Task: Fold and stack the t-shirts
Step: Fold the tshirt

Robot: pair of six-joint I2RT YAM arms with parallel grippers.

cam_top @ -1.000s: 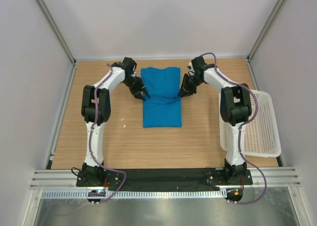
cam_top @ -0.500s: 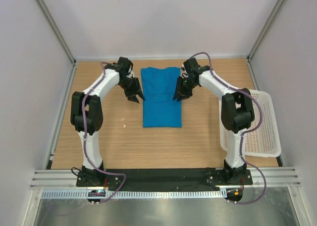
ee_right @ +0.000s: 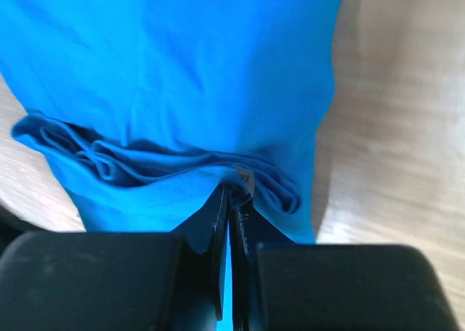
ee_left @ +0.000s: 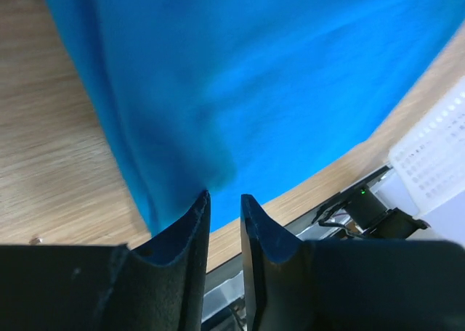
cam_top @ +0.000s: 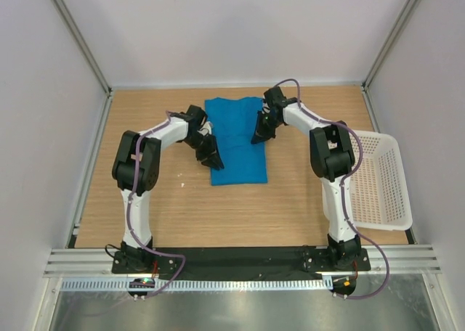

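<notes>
Nearest us, the white lattice basket (cam_top: 378, 193) sits at the right edge of the wooden table (cam_top: 290, 207), well apart from the cloth. The bright blue t-shirt (cam_top: 236, 142) lies folded flat at the middle of the table. Our left gripper (ee_left: 223, 198) is low at the shirt's near left edge, its jaws a narrow gap apart and the tips just at the cloth. Farther back, our right gripper (ee_right: 231, 189) is on the shirt's right side, its jaws pinched together on a bunched fold of the blue fabric.
</notes>
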